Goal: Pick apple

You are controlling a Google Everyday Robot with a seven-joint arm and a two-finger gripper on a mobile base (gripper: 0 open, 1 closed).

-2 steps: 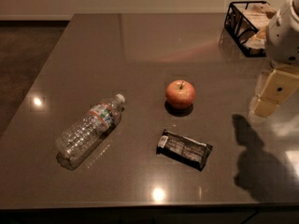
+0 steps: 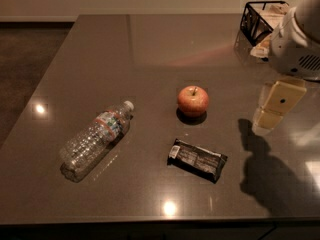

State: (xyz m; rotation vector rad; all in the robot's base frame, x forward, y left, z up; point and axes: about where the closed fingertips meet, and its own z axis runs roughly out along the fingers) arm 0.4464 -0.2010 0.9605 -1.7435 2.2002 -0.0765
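Hanging over the right side of the dark table (image 2: 150, 49), the gripper (image 2: 276, 106) shows us its cream-coloured side below the white housing of the arm (image 2: 295, 44); from this angle we cannot tell whether it is spread or closed. The apple (image 2: 193, 100) sits upright on the table, off to the left of the gripper as the view shows it and about level with it, with bare tabletop between the two. It is red-orange with a paler patch (the short stem points up from the dimple on top), and a small dark shadow lies under it. Nearer the front edge than the gripper, and just in front of the apple, we see a dark snack bar (image 2: 197, 159) in its wrapper lying flat, close to the apple but not touching it. Farther from the gripper, past the apple and the bar, a clear plastic bottle (image 2: 95, 140) lies on its side with its white cap pointing toward the apple. Behind the gripper, at the far right corner of the table, stands a black wire basket (image 2: 252, 16) with pale items inside, partly hidden by the arm. The arm's shadow (image 2: 265, 169) falls on the table in front of the gripper
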